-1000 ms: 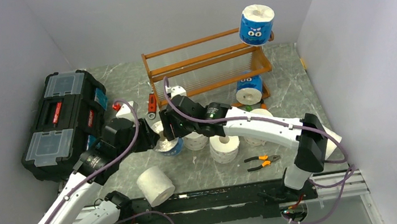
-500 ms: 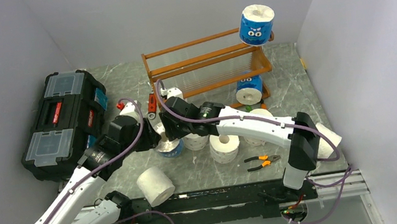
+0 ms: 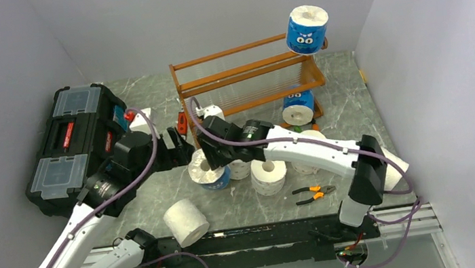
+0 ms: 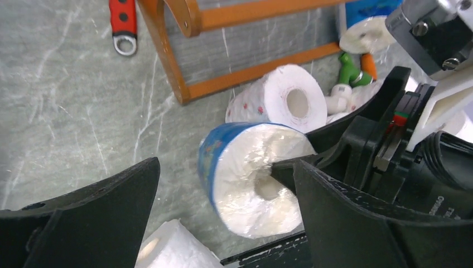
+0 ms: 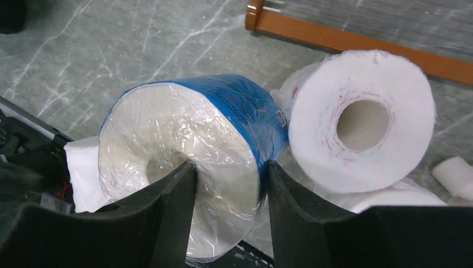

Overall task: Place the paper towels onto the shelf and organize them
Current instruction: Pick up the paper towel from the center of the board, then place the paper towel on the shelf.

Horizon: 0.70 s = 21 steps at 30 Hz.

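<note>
Blue-wrapped paper towel roll [image 3: 208, 168] sits at the middle of the marble-patterned bench [image 3: 353, 92], in front of the shelf's left post, tipped so one film-covered white end faces up and toward the arm bases. Its core runs roughly in line with the fingers of the right claw [image 3: 214, 157]. In the right wrist view that claw [image 5: 228, 178] is narrowed down on the roll [image 5: 189, 139]: one finger is pushed into the hollow core, the other lies on the blue outer wrap, and the paper wall is pinched between them. Whether the roll's lower edge rests on the bench or is just off it I cannot tell. A white printed roll [image 5: 362, 117] stands upright just beside it. The left claw [image 3: 179, 153] is close on the roll's other flank, spread wide; in its own view the roll [image 4: 251, 167] lies between the fingers with neither pressing it. From the grip, the shelf [image 3: 241, 72] lies farther back and to the right, so I judge the carry goes away from the bases and upward, the right arm doing it.
</note>
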Tool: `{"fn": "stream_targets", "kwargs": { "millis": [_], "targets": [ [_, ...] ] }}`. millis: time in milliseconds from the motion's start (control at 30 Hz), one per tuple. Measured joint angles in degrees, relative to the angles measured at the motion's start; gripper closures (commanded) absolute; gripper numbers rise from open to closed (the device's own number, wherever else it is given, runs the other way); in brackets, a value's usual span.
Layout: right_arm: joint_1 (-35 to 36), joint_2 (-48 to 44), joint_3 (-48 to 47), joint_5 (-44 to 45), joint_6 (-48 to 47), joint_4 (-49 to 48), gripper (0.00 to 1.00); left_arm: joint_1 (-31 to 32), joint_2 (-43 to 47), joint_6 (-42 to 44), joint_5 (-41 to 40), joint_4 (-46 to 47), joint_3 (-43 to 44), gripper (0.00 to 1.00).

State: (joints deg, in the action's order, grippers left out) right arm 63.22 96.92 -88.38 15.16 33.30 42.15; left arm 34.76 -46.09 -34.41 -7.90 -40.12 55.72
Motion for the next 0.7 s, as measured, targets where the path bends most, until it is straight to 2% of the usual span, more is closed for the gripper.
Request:
{"fn": "stream_targets", "kwargs": {
  "millis": [200, 333, 567, 700],
  "targets": [
    [-4.4, -6.2, -2.2, -0.2, -1.2, 5.6, 0.77, 0.0, 2.7, 1.2, -4.5, -1.8, 4.7, 0.01],
    [-11.8, -12.3, -6.8, -0.7, -2.3, 8.8, 0.77, 0.0, 5.3, 1.9, -7.3, -2.6, 4.8, 0.01],
    [-25.2, -14.8, -23.1, -0.2, -5.0, 14.2, 0.75, 0.0, 7.6, 2.3, -10.1, -2.9, 1.4, 0.00],
    [-29.1, -12.2, -33.3, 1.2, -6.1, 16.2, 0.75, 0.0, 7.5, 2.4, -11.5, -3.8, -1.6, 0.00]
  ]
}}
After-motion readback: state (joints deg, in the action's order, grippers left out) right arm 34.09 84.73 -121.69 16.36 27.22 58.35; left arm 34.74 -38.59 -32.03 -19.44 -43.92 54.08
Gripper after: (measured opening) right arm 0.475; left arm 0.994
